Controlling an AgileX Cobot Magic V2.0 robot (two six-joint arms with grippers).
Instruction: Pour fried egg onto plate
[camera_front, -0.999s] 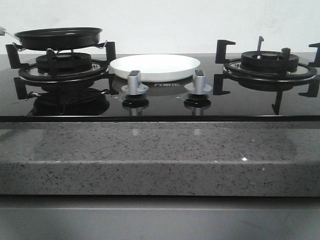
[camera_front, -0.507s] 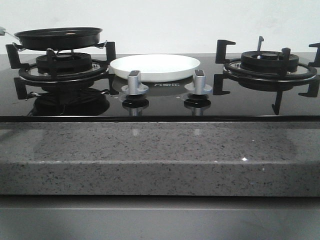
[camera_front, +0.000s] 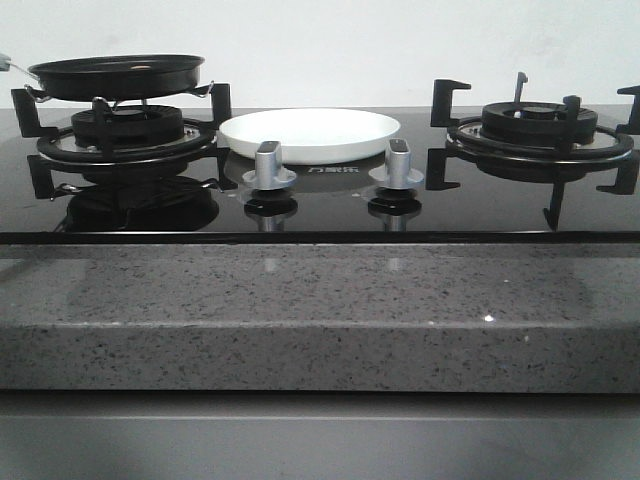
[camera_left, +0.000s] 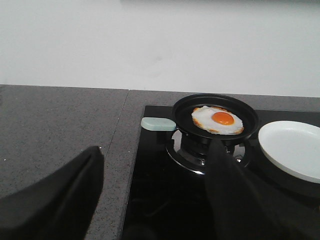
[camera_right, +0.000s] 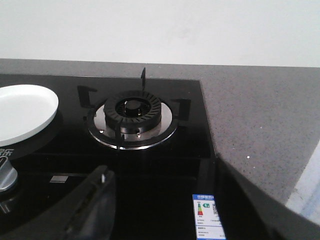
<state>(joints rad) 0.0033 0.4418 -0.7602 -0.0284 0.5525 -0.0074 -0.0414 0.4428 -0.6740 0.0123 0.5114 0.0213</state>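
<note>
The fried egg (camera_left: 217, 120), white with an orange yolk, lies flat in a black frying pan (camera_left: 182, 110) on the stove's left burner. The pan's pale green handle (camera_left: 157, 123) points toward the counter. The white plate (camera_left: 295, 150) sits beside the pan on the glass hob, between the two burners (camera_front: 310, 133), and its edge also shows in the right wrist view (camera_right: 20, 112). In the front view the pan (camera_front: 117, 75) hides the egg. My left gripper (camera_left: 155, 148) is open and empty, short of the pan handle. My right gripper (camera_right: 161, 167) is open and empty, near the right burner.
Two silver knobs (camera_front: 268, 165) (camera_front: 397, 165) stand in front of the plate. The right burner (camera_right: 132, 110) with its black supports is bare. An energy label sticker (camera_right: 207, 215) lies on the hob. A grey speckled counter (camera_front: 320, 310) surrounds the stove.
</note>
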